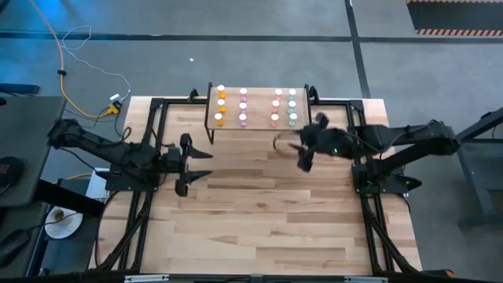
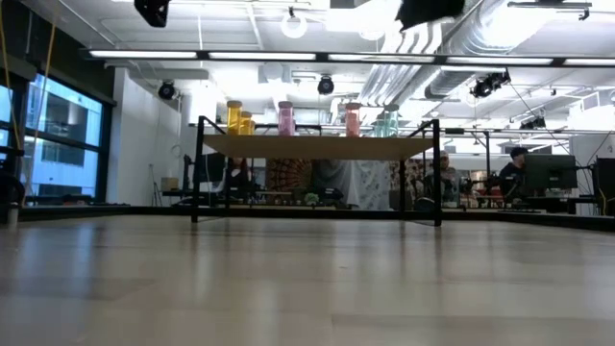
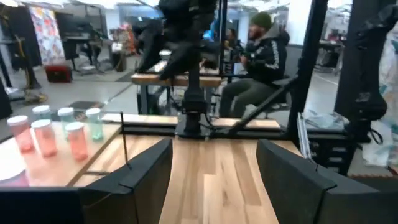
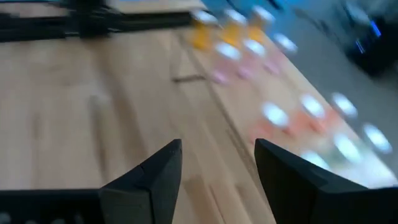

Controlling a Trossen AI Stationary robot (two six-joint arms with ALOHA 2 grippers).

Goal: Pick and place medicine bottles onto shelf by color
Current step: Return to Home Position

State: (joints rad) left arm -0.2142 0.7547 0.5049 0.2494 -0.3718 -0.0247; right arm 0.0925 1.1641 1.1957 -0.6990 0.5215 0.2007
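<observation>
Wooden shelf (image 1: 259, 106) at 12 o'clock holds the sorted bottles (image 1: 243, 106). Right gripper (image 1: 302, 154), fingers apart and empty near its 4 o'clock corner, should lift clear before retreating toward 3 o'clock. Left gripper (image 1: 203, 163), also spread, waits at 9 o'clock.

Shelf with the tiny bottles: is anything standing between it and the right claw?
Nothing visible stands in the way. Between the right gripper and the shelf lies only bare table.
</observation>
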